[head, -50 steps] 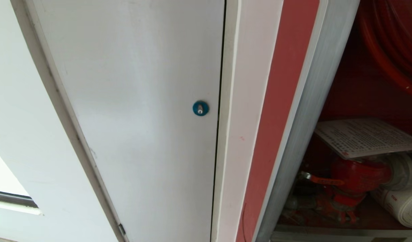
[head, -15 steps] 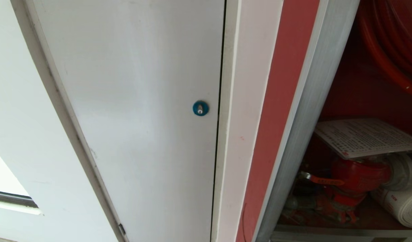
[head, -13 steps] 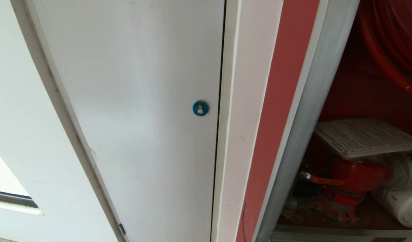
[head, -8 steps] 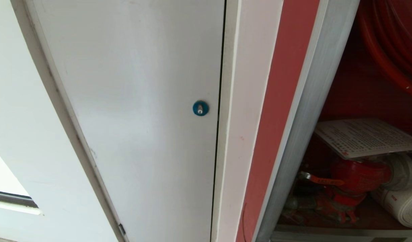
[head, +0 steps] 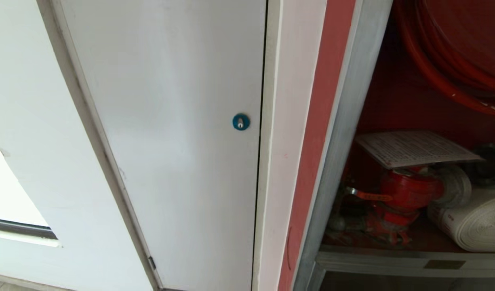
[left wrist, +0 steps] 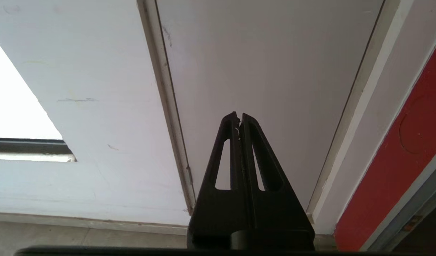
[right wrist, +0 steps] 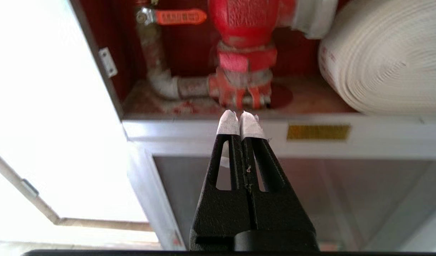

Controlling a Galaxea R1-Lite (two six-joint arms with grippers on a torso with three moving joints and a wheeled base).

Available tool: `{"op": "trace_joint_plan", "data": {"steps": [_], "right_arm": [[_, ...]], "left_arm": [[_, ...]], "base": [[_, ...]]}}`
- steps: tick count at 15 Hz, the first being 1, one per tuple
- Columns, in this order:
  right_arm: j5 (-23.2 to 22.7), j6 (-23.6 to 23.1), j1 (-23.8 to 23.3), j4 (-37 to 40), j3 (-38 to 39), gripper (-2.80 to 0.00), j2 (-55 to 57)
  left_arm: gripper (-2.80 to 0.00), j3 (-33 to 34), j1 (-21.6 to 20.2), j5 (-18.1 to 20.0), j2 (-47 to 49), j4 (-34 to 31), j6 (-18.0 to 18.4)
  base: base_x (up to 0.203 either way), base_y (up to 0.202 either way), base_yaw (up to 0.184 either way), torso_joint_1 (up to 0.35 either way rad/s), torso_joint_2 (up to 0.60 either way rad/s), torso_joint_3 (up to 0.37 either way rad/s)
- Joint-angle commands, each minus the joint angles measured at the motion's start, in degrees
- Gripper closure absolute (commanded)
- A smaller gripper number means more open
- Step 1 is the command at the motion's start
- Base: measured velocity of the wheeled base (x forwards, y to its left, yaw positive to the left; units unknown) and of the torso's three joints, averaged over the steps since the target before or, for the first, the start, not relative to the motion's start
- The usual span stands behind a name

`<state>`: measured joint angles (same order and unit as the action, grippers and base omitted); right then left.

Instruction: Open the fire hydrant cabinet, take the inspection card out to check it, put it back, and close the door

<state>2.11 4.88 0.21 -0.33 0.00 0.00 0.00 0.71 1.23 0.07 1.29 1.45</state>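
We cannot read the tiny print on the card (head: 413, 147). Our left gripper (left wrist: 238, 119) and right gripper (right wrist: 241, 117) are both closed, holding nothing.

Layout: open silver aluminium-framed fire hydrant cabinet (head: 344, 121) on the right, plain white door (head: 170, 121) on the left.
Small round blue lock (head: 241, 121) sits near the white door's right edge, beside the white jamb and red strip that separate it from the cabinet. Inside the cabinet: white printed inspection card (head: 413, 147) lies on top of the red hydrant valve (head: 409, 192); white rolled hose (head: 473, 222) just right of the valve; red coiled hose (head: 445, 76) above the card.
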Motion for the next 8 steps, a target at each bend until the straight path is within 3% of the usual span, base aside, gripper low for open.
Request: {"op": "trace_joint_plan", "data": {"steps": [1, 8], "right_arm": [[0.00, -0.04, 0.06, -0.02, 0.00, 0.00, 0.00], [0.00, 0.05, 0.05, -0.02, 0.00, 0.00, 0.00]], "left_arm": [[0.00, 0.79, 0.00, 0.00, 0.01, 0.03, 0.04], [0.00, 0.79, 0.00, -0.70, 0.01, 0.03, -0.84]], "base": [[-0.193, 0.000, 0.002, -0.002, 0.00, 0.002], [-0.195, 0.000, 0.003, 0.002, 0.00, 0.001]]}}
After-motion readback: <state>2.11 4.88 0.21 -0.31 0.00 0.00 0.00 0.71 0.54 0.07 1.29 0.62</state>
